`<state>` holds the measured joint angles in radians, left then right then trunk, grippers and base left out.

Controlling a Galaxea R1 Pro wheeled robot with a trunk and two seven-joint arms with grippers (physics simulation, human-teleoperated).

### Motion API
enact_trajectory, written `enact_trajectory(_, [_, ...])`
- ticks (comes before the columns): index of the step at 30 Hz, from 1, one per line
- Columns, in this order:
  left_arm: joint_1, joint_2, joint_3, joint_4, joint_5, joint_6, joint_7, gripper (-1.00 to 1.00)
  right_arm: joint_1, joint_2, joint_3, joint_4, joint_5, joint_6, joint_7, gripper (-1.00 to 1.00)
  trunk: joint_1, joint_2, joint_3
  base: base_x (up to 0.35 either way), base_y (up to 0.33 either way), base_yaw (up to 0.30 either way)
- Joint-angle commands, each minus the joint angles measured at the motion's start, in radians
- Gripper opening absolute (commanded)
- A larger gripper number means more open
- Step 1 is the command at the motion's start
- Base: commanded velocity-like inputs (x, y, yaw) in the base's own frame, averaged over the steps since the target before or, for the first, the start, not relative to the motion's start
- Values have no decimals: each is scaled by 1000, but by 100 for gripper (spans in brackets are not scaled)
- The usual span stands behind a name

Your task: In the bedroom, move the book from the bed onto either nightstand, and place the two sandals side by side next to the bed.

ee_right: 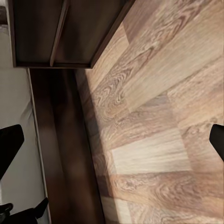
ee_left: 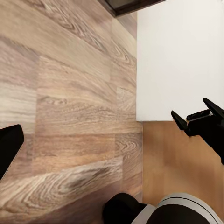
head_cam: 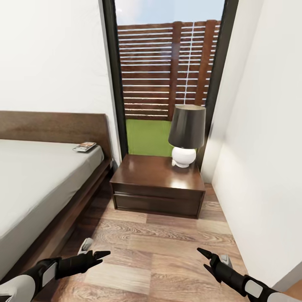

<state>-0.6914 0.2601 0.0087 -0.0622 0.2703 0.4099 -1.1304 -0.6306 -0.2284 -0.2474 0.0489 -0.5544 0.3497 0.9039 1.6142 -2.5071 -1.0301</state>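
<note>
The book [head_cam: 85, 147] lies flat on the bed's grey mattress [head_cam: 37, 184], close to the dark headboard [head_cam: 54, 126]. To the right of the bed stands the nightstand [head_cam: 157, 184], its glossy top bare except for a lamp. My left gripper [head_cam: 104, 256] hangs open and empty low over the floor beside the bed frame. Level with it to the right is my right gripper [head_cam: 201, 257], also open with nothing in it. The right wrist view looks past its fingers [ee_right: 9, 144] at the nightstand [ee_right: 70, 32] and the bed frame [ee_right: 60, 154]. The sandals are out of view.
A dark-shaded lamp [head_cam: 186, 134] with a white base stands on the nightstand's right rear corner. A white wall [head_cam: 268, 147] closes the right side, and a tall window [head_cam: 167, 75] is behind the nightstand. Wood-plank floor [head_cam: 159, 251] runs between bed and wall.
</note>
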Motion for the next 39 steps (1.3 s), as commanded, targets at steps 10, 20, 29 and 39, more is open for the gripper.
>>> enact_trajectory(10, [0,1,1,0,3,10,-3,100,-1,0,-7,3,-2,7,1,100,0,0,-1,208,0,0])
enact_trajectory(20, [0,2,1,0,3,10,-3,100,-1,0,-8,3,-2,7,1,100,0,0,-1,208,0,0])
enact_trajectory(29, [0,3,1,0,3,10,-3,100,-1,0,-6,3,-1,8,1,100,0,0,-1,209,0,0])
enact_trajectory(39, [0,2,1,0,3,10,-3,100,-1,0,-5,3,-1,8,0,100,0,0,-1,209,0,0])
